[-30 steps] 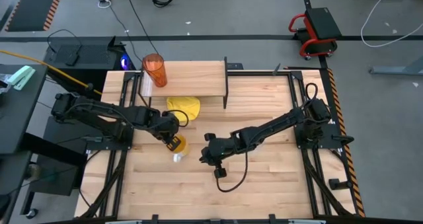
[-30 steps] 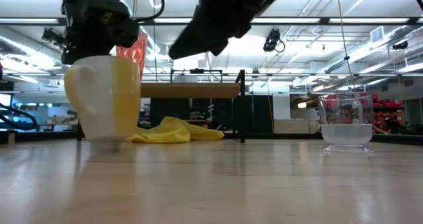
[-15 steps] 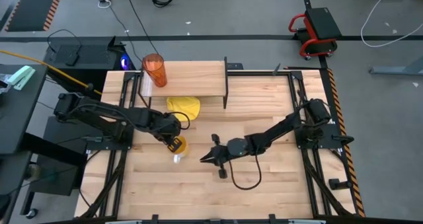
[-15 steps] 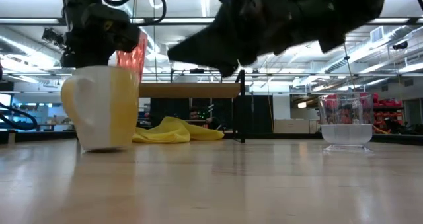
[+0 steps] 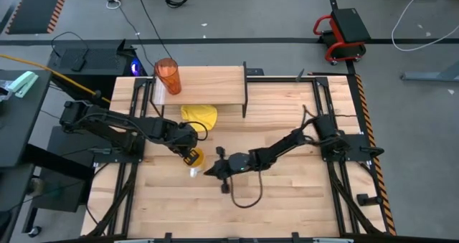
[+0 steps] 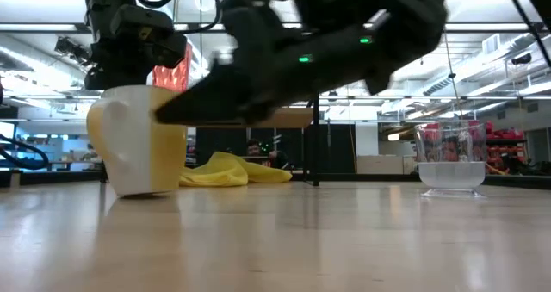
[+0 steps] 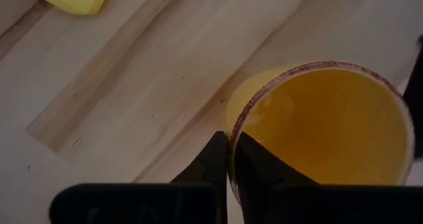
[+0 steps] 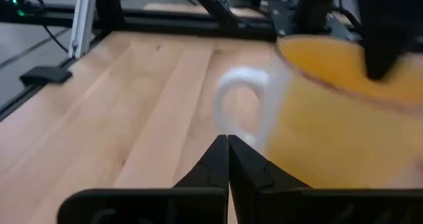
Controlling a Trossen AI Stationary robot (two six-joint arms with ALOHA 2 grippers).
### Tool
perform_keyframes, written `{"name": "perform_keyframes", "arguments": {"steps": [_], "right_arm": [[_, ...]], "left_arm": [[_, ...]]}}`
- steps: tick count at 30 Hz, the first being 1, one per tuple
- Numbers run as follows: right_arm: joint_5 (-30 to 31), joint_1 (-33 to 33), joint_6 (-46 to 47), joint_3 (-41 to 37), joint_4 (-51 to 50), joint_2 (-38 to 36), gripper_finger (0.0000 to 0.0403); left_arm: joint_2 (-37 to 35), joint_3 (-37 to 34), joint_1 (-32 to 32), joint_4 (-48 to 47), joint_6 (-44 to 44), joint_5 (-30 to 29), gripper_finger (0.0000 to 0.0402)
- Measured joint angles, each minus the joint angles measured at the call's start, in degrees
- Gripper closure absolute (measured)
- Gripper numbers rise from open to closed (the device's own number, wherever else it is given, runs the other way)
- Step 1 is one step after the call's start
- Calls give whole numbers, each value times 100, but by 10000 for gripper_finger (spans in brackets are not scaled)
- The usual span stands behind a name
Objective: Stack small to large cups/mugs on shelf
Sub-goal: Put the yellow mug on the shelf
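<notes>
The yellow and white mug [image 5: 194,158] with a white handle [image 5: 192,172] stands on the table left of the middle, and my left gripper [image 7: 229,159] is shut on it. My right gripper [image 5: 208,173] is shut and points nearly level at the handle [image 8: 241,108] from the table's right. The orange-red tumbler [image 5: 168,76] stands on the left end of the shelf [image 5: 211,85]. In the low view the small clear cup [image 6: 449,158] stands on the table at the right. My left gripper holds the mug's rim [image 7: 235,121] with one finger inside the mug and one outside. The fingers come steeply from above. The mug stands upright with its base [image 6: 138,191] on the table. My right gripper's shut tips [image 8: 228,143] are at the handle; whether they touch it I cannot tell.
A yellow cloth [image 5: 199,116] lies crumpled in front of the shelf, just beyond the mug. The shelf's black legs [image 5: 245,92] stand on both sides, beyond the mug. Bare tabletop [image 5: 287,200] stretches toward the near edge.
My right gripper has come down and toward the table's left, up to the mug's handle. It has tipped from slanting down to nearly level, and it has shut.
</notes>
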Motion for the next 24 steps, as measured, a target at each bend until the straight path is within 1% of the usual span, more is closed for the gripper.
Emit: {"name": "perform_keyframes", "arguments": {"steps": [3,6,9,13,20,24], "right_arm": [[-14,-9,-2,269,-253,117,394],[60,-34,34,301,-452,150,395],[382,-70,43,269,-497,101,395],[435,-133,35,272,-486,63,396],[414,-237,198,266,-652,63,396],[496,-239,225,266,-716,63,396]], "left_arm": [[4,-4,2,78,30,-4,376],[2,-4,2,135,35,-13,369],[2,-7,-14,189,107,-10,372],[2,-7,-37,257,153,-21,378],[2,-7,-57,335,181,26,350],[-4,-7,-63,333,182,79,345]]}}
